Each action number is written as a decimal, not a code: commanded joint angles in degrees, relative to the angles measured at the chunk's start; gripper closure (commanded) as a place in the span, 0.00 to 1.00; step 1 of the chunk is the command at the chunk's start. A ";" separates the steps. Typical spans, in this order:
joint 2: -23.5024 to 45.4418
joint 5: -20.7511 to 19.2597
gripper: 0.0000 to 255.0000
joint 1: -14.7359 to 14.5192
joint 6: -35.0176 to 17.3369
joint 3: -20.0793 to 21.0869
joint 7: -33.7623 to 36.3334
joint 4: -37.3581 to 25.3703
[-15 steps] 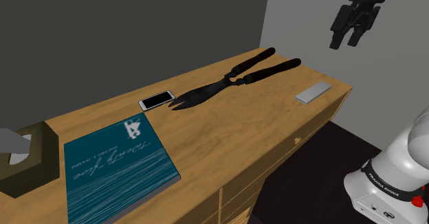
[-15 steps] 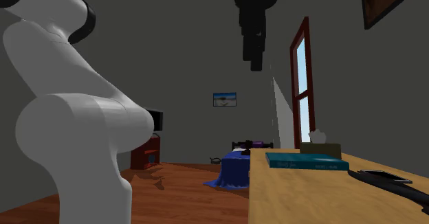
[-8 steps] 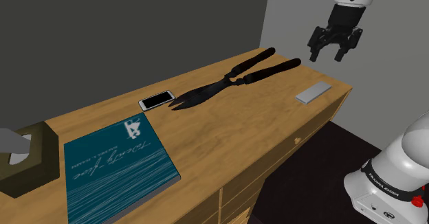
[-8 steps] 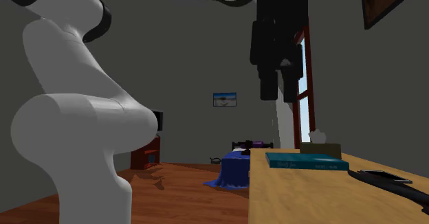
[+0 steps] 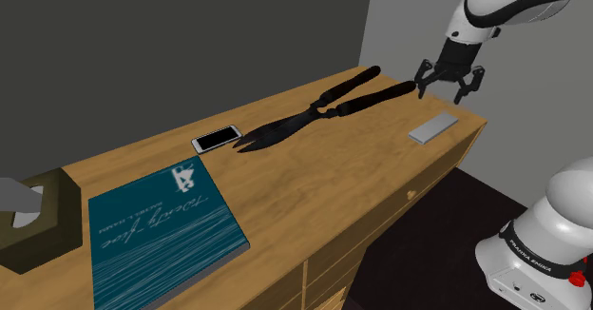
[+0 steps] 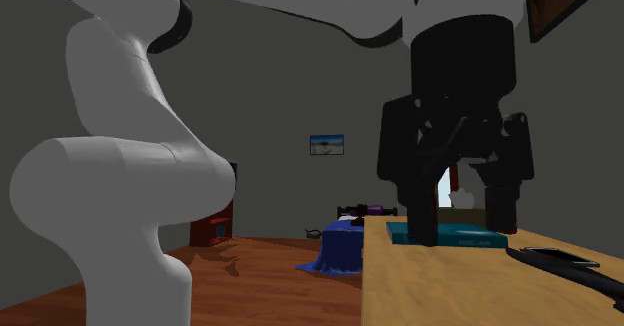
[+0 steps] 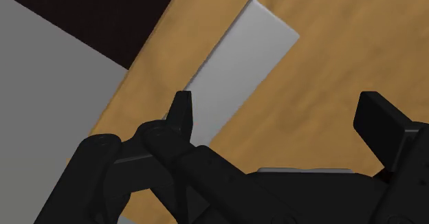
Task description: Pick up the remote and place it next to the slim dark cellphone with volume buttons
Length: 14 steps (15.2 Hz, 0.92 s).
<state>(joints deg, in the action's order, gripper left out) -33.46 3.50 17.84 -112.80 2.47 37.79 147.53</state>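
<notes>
Hovering with its fingers (image 7: 381, 126) spread wide and clasping nothing, the black gripper (image 5: 449, 80) hangs just above the remote (image 5: 433, 126), a flat grey slab lying on the wooden dresser (image 5: 314, 180) close to the front corner at the end nearest the robot's stand. Seen from the wrist, the remote (image 7: 240, 71) runs slantwise under the gripper (image 7: 282, 123), nearer one finger than the other, so the hand looks to need squaring up before it can close. No part of the task is done: the remote is not yet grasped, lifted or carried. Its destination, a slim cellphone (image 5: 216, 139) with a dark face and pale rim, rests well apart from it, near the back edge about halfway along the dresser, touching or nearly touching the blade tips of long black garden shears (image 5: 323, 111) that lie between the two. Left to do, by this reckoning: descend, grip, lift, cross over the shears, and set the remote down on bare wood beside the phone.
</notes>
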 commanded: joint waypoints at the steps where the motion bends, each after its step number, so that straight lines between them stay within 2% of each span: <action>1: 2.28 -0.57 0.00 2.39 -4.36 0.35 4.69 1.75; 7: 9.24 -2.90 0.00 9.57 -15.40 1.10 18.52 5.44; 14: 12.67 -3.08 0.00 9.72 -21.21 1.22 18.71 7.82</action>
<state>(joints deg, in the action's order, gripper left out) -21.49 0.50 27.46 -132.90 3.73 56.54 155.00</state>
